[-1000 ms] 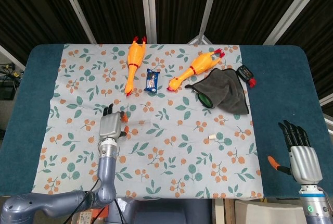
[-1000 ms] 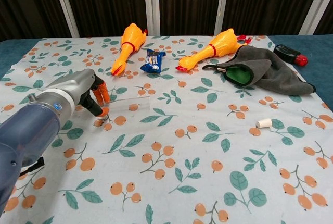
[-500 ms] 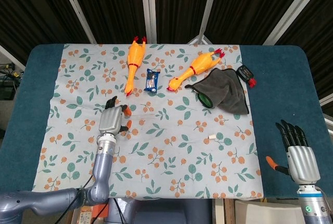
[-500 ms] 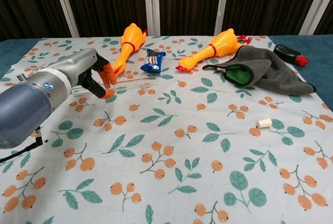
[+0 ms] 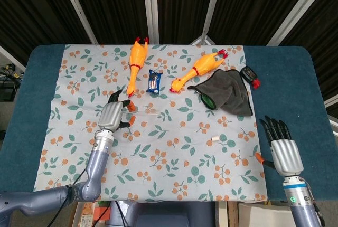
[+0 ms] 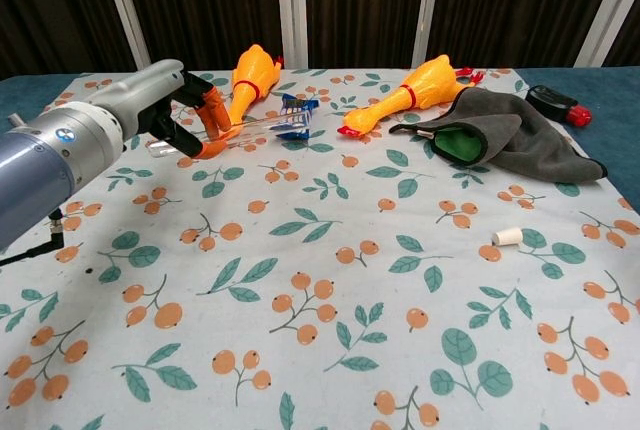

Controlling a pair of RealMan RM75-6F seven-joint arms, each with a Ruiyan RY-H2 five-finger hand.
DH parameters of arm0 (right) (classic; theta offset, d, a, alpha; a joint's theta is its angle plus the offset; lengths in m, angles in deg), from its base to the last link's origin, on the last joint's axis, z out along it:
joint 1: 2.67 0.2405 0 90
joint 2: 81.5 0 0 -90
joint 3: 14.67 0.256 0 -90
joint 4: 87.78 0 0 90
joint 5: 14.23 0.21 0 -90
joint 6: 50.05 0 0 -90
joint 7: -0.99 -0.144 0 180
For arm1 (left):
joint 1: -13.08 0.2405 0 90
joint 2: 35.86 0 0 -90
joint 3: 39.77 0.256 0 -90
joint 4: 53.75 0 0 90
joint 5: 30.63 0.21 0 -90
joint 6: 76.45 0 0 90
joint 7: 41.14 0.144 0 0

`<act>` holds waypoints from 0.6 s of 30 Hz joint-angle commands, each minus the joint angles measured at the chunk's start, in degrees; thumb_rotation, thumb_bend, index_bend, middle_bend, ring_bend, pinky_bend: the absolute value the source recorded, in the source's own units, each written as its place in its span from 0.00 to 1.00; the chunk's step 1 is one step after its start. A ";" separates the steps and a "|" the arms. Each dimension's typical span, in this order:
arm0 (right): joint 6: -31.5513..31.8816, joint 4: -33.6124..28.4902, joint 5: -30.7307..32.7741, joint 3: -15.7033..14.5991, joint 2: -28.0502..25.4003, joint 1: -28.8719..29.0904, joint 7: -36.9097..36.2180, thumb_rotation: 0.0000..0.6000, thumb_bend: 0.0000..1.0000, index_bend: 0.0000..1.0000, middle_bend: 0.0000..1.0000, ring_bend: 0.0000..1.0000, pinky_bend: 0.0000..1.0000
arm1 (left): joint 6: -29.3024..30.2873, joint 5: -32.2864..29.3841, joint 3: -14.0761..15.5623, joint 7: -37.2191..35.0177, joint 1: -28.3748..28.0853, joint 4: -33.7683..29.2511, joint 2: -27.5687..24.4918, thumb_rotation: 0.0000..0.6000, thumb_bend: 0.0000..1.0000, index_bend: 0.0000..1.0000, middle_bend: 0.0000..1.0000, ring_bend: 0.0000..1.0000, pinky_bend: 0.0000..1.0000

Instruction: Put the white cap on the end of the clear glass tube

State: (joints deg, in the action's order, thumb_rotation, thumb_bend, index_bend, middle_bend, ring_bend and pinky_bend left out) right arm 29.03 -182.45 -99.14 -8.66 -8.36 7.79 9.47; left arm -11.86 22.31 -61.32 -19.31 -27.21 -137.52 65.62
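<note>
**Tube lifted in a fingertip pinch; cap not yet touched**

Your left hand (image 6: 185,110) pinches the clear glass tube (image 6: 255,126) near its middle; both ends jut past the fingertips (image 6: 212,120), unsupported. It could swivel or slip if you swing fast. The white cap (image 6: 507,237) lies on the cloth (image 6: 330,290), well apart from your right hand (image 5: 283,152), whose fingers are spread, holding nothing. Against the earlier frame, the left hand has risen and the right has advanced.

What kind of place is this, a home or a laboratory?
Probably a robot test bench, not a home: the left hand holds a glass tube over a floral cloth strewn with unrelated props like a rubber chicken, with dark curtains behind.
</note>
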 commanded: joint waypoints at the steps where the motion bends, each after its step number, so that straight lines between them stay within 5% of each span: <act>1: -2.01 -0.20 1.95 1.31 1.82 1.80 2.38 1.00 0.26 0.01 0.00 0.00 0.00 | -1.78 1.07 -0.25 -2.47 -0.41 1.27 -1.01 1.00 0.79 0.61 0.48 0.03 0.00; 10: -7.82 2.15 5.84 3.67 6.00 7.10 7.89 1.00 0.26 0.36 0.10 0.00 0.00 | -4.20 4.47 0.13 -8.30 -0.47 2.25 -4.45 1.00 0.79 0.61 0.48 0.03 0.00; 18: -13.70 5.56 8.37 2.89 7.94 10.80 11.44 1.00 0.26 0.40 0.12 0.00 0.00 | -3.70 6.45 0.93 -10.77 0.51 -0.68 -7.85 1.00 0.79 0.61 0.48 0.03 0.00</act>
State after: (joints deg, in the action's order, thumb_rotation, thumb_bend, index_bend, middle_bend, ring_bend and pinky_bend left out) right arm 15.98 -177.47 -91.08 -5.46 -0.91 18.06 20.35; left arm -15.77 28.51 -60.53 -29.79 -26.89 -137.83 58.07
